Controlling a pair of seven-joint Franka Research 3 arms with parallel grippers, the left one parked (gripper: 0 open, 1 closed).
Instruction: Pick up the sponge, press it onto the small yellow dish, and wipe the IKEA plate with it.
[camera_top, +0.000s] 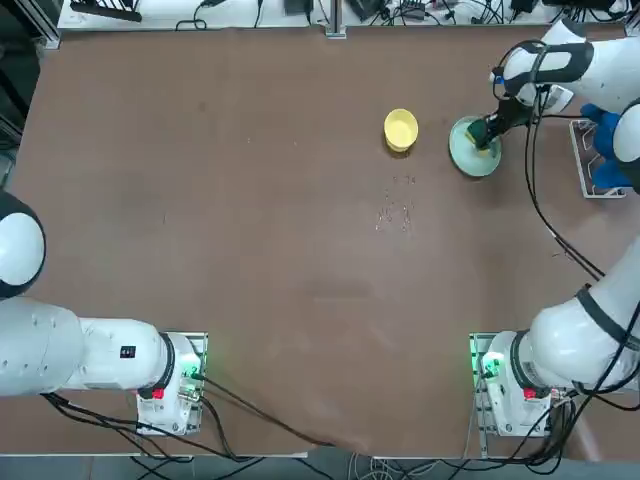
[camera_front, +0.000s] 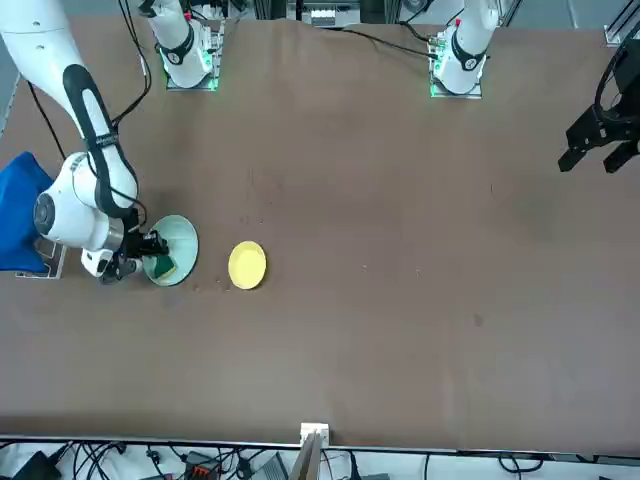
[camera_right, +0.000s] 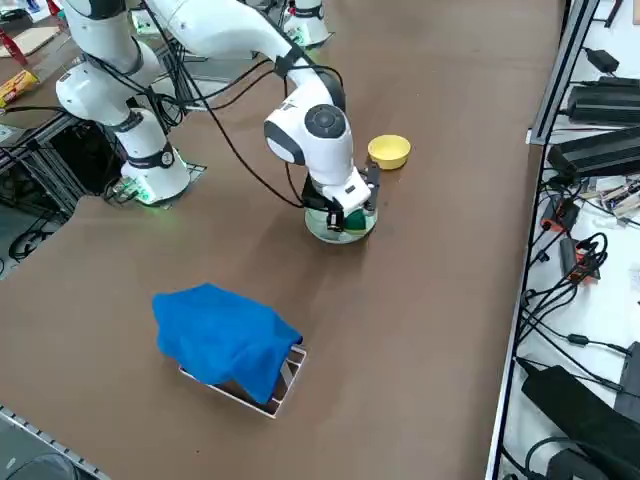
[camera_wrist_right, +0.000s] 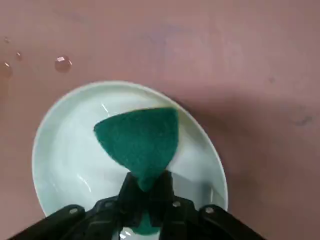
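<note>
The sponge (camera_wrist_right: 138, 140) is gripped by the right tool (camera_wrist_right: 145, 192), pressed w/ green side up inside the IKEA plate (camera_wrist_right: 60, 150). The small yellow dish (camera_top: 401, 129) is seen just left of it (far right of tabletop (camera_top: 250, 250)).

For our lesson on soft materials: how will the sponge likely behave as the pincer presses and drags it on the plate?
The sponge looks pinched narrow between the right pincer's fingers, so it is probably soft and squashy. It likely flattens against the plate. The plate looks glossy, and droplets lie on the table nearby, so it may slide easily.

Blue cloth (camera_right: 225, 338) over a small rack (camera_top: 590, 160), water droplets (camera_wrist_right: 62, 63) nearby.
</note>
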